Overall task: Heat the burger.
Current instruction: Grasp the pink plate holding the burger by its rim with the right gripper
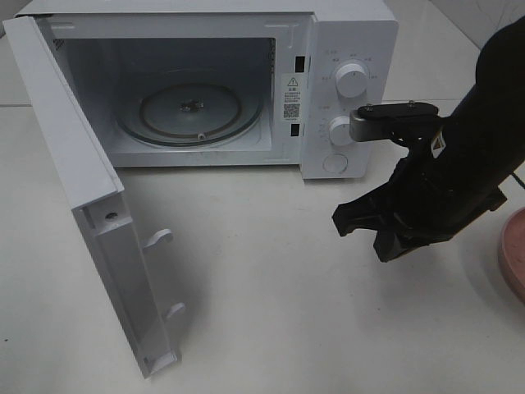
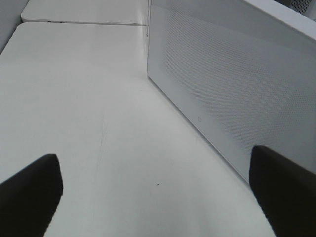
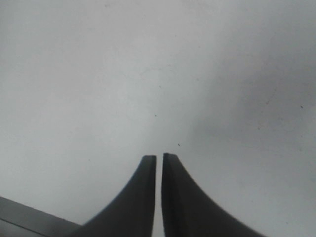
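Exterior high view: a white microwave (image 1: 344, 49) is seen on the table (image 1: 271, 287) with its door (image 1: 74, 164) swung wide and the glass turntable (image 1: 193, 111) exposed. The right end effector (image 1: 361, 234) is held over the table near the control knobs, its fingers drawn almost together with only a thin slit between them and nothing grasped. The left end effector (image 2: 153, 155) is spread wide and released beside a perforated white panel of the microwave. A pink plate (image 1: 515, 254) is cut off at the right edge. The burger is shown in no view.
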You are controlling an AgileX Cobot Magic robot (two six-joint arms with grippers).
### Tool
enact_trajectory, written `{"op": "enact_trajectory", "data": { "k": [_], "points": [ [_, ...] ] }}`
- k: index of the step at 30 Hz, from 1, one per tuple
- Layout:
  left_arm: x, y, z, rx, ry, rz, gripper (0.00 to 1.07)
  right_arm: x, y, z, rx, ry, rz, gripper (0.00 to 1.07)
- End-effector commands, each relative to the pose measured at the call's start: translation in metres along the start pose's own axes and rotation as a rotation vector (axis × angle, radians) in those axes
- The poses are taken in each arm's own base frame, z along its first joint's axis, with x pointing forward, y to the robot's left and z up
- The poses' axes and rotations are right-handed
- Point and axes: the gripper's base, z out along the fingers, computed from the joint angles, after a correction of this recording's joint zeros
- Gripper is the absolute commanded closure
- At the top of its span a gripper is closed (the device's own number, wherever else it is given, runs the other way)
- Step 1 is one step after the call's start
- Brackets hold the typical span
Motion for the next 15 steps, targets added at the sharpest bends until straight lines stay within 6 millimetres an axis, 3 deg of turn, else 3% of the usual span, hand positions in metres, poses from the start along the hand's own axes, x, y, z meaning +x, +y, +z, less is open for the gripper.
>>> {"op": "enact_trajectory", "data": {
  "k": [1, 4, 6, 7, 8, 9, 10, 11, 12, 13, 14, 15],
  "points": [
    [0.001, 0.0, -0.003, -0.002, -0.027, 0.005, 0.09, -0.001, -0.002, -0.01, 0.036, 0.058, -0.052, 0.97],
    [0.001, 0.0, -0.003, -0.002, -0.027, 0.005, 0.09, -0.001, -0.002, -0.011, 0.043, 0.06, -0.058, 0.95],
    [0.001, 0.0, -0.003, -0.002, -0.027, 0.005, 0.09, -0.006, -0.011, -0.015, 0.056, 0.059, -0.033, 0.81],
    [0.001, 0.0, -0.003, -0.002, -0.027, 0.005, 0.09, -0.006, -0.011, -0.015, 0.056, 0.059, -0.033, 0.81],
    [0.001, 0.0, -0.003, -0.002, -0.027, 0.005, 0.09, -0.007, -0.012, -0.016, 0.056, 0.057, -0.031, 0.73],
    [0.001, 0.0, -0.003, -0.002, -0.027, 0.005, 0.09, -0.008, -0.015, -0.016, 0.058, 0.057, -0.046, 0.56],
    [0.001, 0.0, -0.003, -0.002, -0.027, 0.005, 0.09, -0.008, -0.015, -0.016, 0.058, 0.057, -0.046, 0.56],
    [0.001, 0.0, -0.003, -0.002, -0.027, 0.005, 0.09, -0.009, -0.017, -0.016, 0.059, 0.057, -0.061, 0.45],
    [0.001, 0.0, -0.003, -0.002, -0.027, 0.005, 0.09, -0.009, -0.022, -0.017, 0.074, 0.06, -0.086, 0.23],
    [0.001, 0.0, -0.003, -0.002, -0.027, 0.005, 0.09, -0.009, -0.022, -0.017, 0.074, 0.06, -0.086, 0.23],
    [0.001, 0.0, -0.003, -0.002, -0.027, 0.005, 0.09, -0.01, -0.028, -0.017, 0.085, 0.064, -0.086, 0.07],
    [0.001, 0.0, -0.003, -0.002, -0.027, 0.005, 0.09, -0.01, -0.028, -0.017, 0.085, 0.064, -0.086, 0.07]
  ]
}}
